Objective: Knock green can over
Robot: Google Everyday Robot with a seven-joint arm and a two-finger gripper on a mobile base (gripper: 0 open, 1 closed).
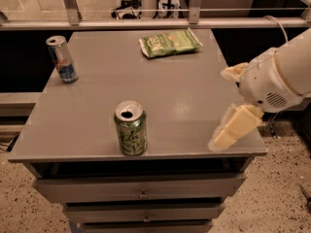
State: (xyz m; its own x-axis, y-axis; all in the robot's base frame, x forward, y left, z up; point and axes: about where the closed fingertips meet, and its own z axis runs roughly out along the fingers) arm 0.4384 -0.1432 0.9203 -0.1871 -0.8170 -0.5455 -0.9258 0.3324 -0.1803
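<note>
The white arm (282, 76) stands at 3 o'clock of the view; the gripper (228, 130) hangs lower, near 4 o'clock, tilted toward 7 o'clock

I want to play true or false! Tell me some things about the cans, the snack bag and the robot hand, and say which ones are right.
1. The green can stands upright near the front edge of the table. True.
2. The gripper is touching the green can. False: it hangs over the table's right edge, well apart from the can.
3. The green snack bag lies flat near the back of the table. True.
4. The blue-and-silver can has fallen on its side. False: it stands upright at the back left.
5. The green can has a cup on top. False: only its silver top with the opening shows.
</note>
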